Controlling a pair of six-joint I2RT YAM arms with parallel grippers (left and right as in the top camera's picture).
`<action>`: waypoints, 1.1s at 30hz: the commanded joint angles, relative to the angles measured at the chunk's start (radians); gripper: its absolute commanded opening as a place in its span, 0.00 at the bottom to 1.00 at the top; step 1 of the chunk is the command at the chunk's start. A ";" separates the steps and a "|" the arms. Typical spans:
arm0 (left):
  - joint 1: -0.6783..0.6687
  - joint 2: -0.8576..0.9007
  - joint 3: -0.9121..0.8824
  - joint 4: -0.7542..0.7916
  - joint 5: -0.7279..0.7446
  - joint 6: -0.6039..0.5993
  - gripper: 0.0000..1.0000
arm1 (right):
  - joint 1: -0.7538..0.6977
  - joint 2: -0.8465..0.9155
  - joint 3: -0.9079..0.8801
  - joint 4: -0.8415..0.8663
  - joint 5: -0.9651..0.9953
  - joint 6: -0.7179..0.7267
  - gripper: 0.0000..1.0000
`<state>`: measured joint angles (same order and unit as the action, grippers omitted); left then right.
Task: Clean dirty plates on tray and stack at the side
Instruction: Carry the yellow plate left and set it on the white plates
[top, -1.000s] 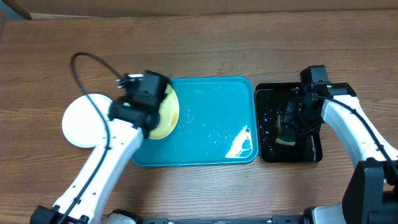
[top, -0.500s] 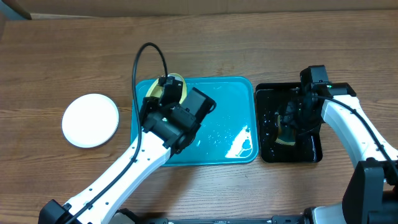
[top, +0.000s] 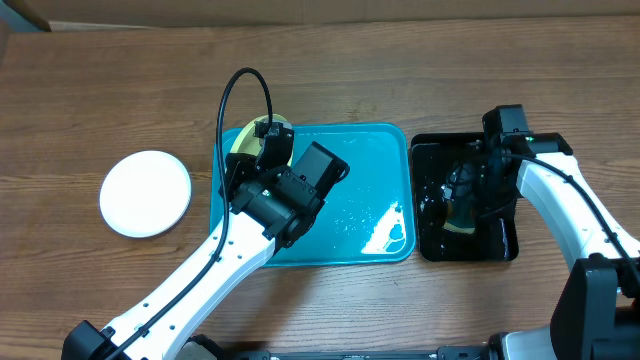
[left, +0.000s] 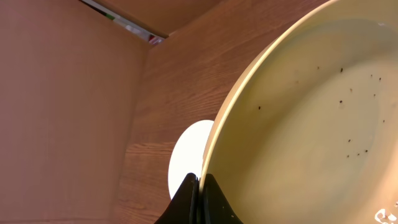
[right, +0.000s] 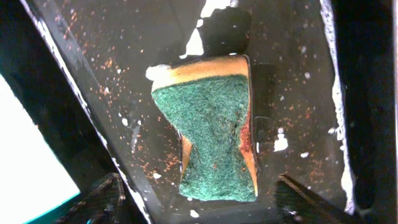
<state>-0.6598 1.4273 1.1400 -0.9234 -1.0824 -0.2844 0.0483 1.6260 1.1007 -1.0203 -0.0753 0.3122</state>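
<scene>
Teal tray (top: 360, 160) sits under the left gripper (left: 198, 186), surface glossy and wet. Black tray (top: 500, 243) is directly below the right gripper (top: 468, 195). Left gripper is clamped on the rim of the pale yellow-green plate (left: 311, 124), held over the tray's far-left corner; dark specks on its face. White plate (top: 145, 193) lies on the table (top: 400, 60) to that gripper's left, well apart. Right gripper's jaws are spread wide; green sponge (right: 214, 137) lies between them, not gripped.

Teal tray (top: 360, 190): glossy, wet, flat at the centre of the worktop (top: 400, 60). Pale yellow-green plate (top: 243, 137): at the tray's 11 o'clock corner, dark-specked, rim pinched by the left claw (left: 200, 185). White plate (top: 146, 193): flat on the worktop, 9 o'clock of the tray.
</scene>
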 joint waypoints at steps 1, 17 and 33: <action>0.005 0.007 0.028 0.005 -0.035 -0.007 0.04 | 0.003 -0.021 0.026 0.004 -0.006 -0.006 0.89; 0.507 -0.120 0.054 -0.027 0.657 -0.086 0.04 | 0.003 -0.021 0.026 -0.015 -0.005 -0.006 1.00; 1.221 0.071 0.053 -0.040 1.025 -0.090 0.04 | 0.003 -0.021 0.026 -0.026 -0.005 -0.006 1.00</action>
<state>0.5018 1.4502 1.1732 -0.9737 -0.1394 -0.3561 0.0483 1.6260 1.1007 -1.0481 -0.0784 0.3096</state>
